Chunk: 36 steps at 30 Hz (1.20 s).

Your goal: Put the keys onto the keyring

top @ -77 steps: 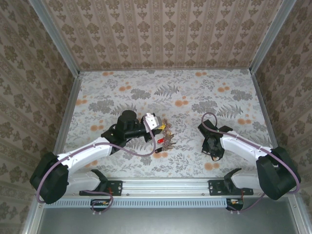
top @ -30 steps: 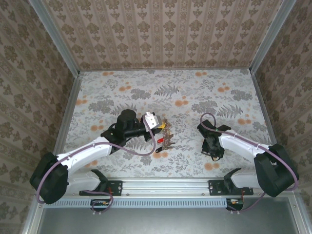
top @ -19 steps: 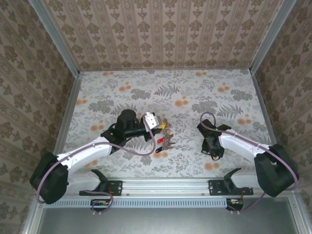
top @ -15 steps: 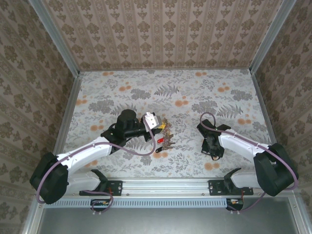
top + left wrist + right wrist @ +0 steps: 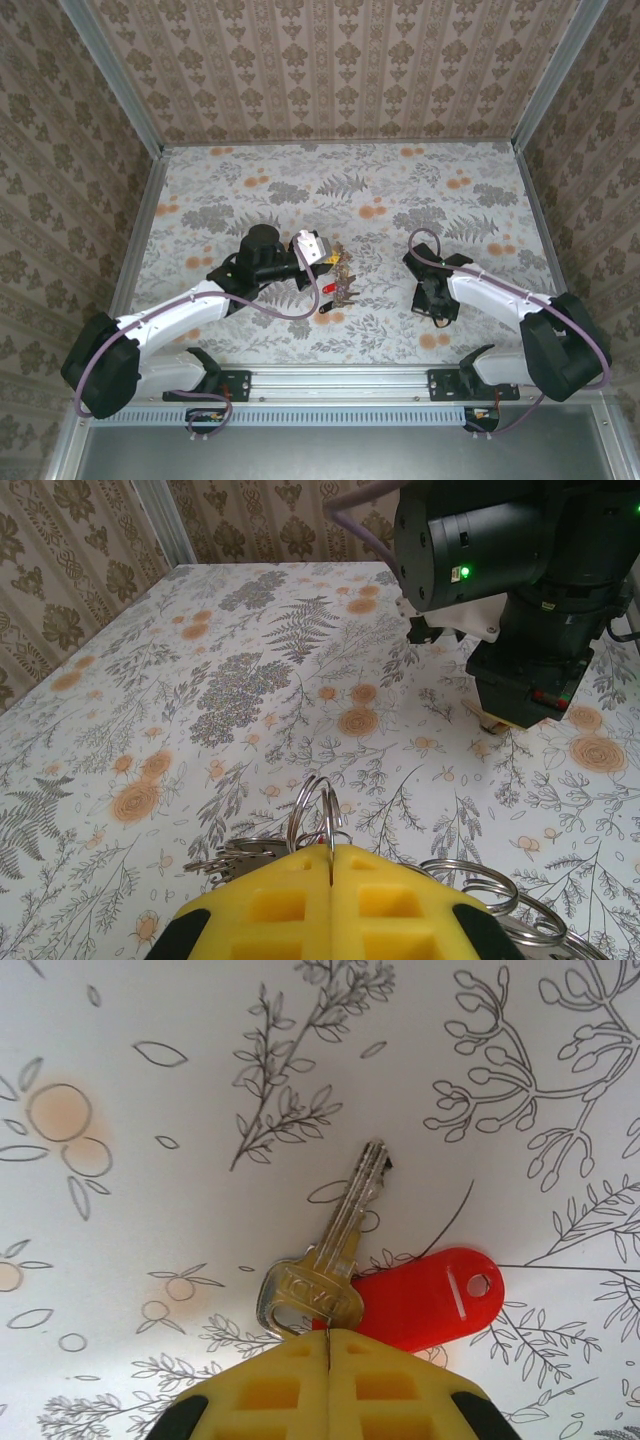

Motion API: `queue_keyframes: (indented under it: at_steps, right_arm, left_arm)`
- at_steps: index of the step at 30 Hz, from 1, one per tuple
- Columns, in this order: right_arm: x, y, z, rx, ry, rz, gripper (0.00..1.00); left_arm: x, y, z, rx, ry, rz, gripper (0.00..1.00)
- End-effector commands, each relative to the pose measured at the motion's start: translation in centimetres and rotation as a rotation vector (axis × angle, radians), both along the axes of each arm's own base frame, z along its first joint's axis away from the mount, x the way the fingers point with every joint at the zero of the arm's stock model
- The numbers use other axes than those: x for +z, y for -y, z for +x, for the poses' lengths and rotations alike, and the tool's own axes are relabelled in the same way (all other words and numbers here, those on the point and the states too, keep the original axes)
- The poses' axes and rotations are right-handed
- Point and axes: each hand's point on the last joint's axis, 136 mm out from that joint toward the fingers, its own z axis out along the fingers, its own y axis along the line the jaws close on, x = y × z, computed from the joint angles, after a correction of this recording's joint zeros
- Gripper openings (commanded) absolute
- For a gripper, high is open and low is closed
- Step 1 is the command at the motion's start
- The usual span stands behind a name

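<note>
Right wrist view: right hand (image 5: 330, 1348) has its yellow fingers (image 5: 262, 1392) pressed together right at the head of a silver key (image 5: 322, 1260) with a red tag (image 5: 432, 1298), both flat on the counter (image 5: 130, 1220); can't tell if it truly nips the head. Left hand (image 5: 331, 872), well apart, fingers (image 5: 265, 905) pressed together too, pinching the keyring (image 5: 312, 808) upright over the bunch of other keys (image 5: 232, 856). To do this pick well, I'd say: make sure the grip sits on the key's head, lift straight so the tag doesn't drag, then bring the head's hole square to the ring with the left hand holding it steady.
</note>
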Motion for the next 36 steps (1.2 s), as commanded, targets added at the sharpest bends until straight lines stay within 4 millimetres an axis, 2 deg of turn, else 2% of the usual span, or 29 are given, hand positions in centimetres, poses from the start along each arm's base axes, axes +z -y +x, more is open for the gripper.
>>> queue_keyframes:
  at_steps: [1, 5, 8, 12, 15, 19, 24, 36]
  right_arm:
    - [2.5, -0.9, 1.6, 0.101, 0.108, 0.022, 0.04]
    - [6.0, -4.2, 4.1, 0.249, 0.343, 0.195, 0.01]
    - [9.4, -6.8, 5.4, 0.387, 0.542, 0.326, 0.00]
    - [13.2, -8.9, 5.7, 0.600, 0.765, 0.393, 0.00]
    - [14.9, -10.2, 5.3, 0.775, 0.893, 0.405, 0.00]
    - [16.4, -12.0, 4.1, 1.003, 1.027, 0.419, 0.00]
    - [17.5, -13.0, 3.5, 1.161, 1.128, 0.395, 0.00]
    - [20.7, -15.3, 3.0, 1.391, 1.321, 0.359, 0.00]
  left_arm:
    - [3.2, 0.5, 0.3, -0.016, 0.047, -0.075, 0.00]
    - [3.2, 0.5, 0.4, -0.015, 0.043, -0.079, 0.00]
    - [3.2, 0.5, 0.3, -0.018, 0.038, -0.087, 0.00]
    - [3.3, 0.6, 0.3, -0.021, 0.029, -0.092, 0.00]
    - [3.4, 0.7, 0.0, -0.036, 0.023, -0.102, 0.00]
    - [3.6, 1.0, -0.4, -0.065, 0.004, -0.116, 0.00]
    - [3.6, 1.2, -0.8, -0.088, -0.026, -0.120, 0.00]
    - [3.7, 1.3, -0.9, -0.086, -0.081, -0.115, 0.00]
